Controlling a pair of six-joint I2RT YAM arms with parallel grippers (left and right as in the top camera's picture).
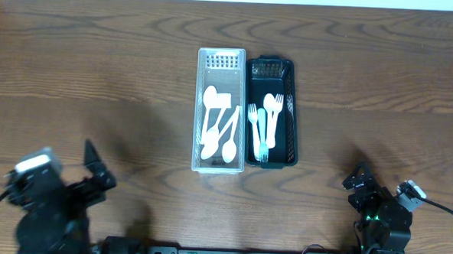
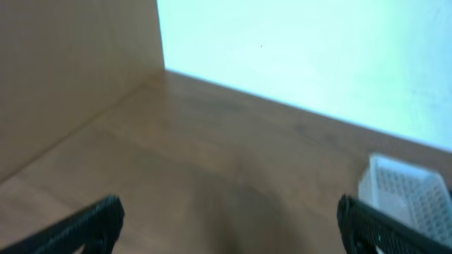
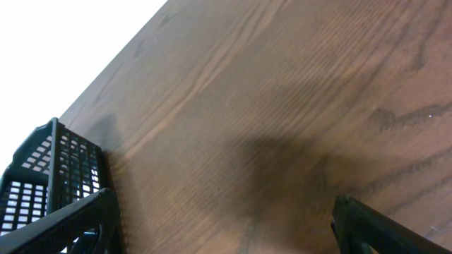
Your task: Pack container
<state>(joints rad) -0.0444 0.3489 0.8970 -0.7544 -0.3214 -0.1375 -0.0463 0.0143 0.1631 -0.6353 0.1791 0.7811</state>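
A clear white basket holds several white spoons at the table's middle. A black basket stands against its right side and holds white forks. My left gripper is open and empty at the front left, far from the baskets. My right gripper is open and empty at the front right. In the left wrist view the open fingers frame bare table, with the white basket at the right edge. In the right wrist view the open fingers frame bare wood, with the black basket at the left.
The wooden table spreads out on all sides of the two baskets. A wooden wall shows at the left of the left wrist view. Both arm bases sit at the table's front edge.
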